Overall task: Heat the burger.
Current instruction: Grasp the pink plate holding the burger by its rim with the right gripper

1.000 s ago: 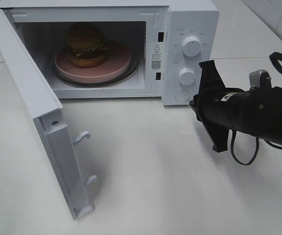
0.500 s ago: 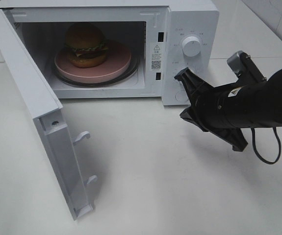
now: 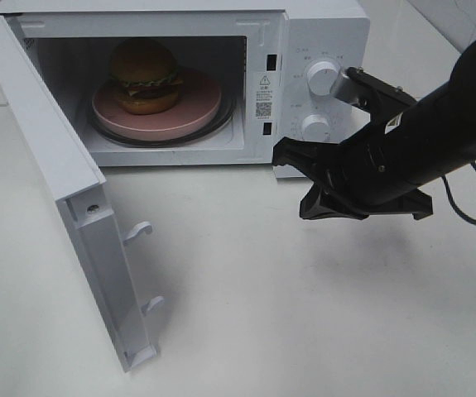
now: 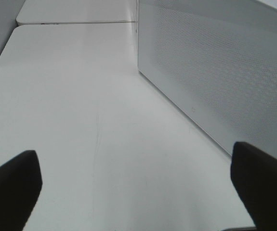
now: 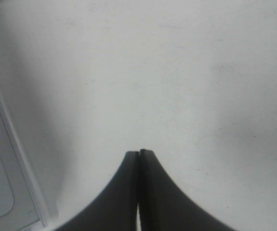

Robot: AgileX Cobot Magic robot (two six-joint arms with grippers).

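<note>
Inside the microwave [image 3: 337,33] at the table's [image 3: 304,314] far edge, the burger [image 3: 145,76], glossy domed bun over frilly lettuce, sits on a smooth round pink plate [image 3: 200,107]. The white door [image 3: 55,174] hangs wide open. Right gripper [image 5: 139,153] is pinched closed, empty; left gripper [image 4: 138,192] gapes, empty. A hard shove could slam the door and topple the tall stack.

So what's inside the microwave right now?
A burger sits on a pink plate, left of the plate's centre. Under the plate only the rim of a glass tray shows; the rest is covered. The door stands open.
</note>
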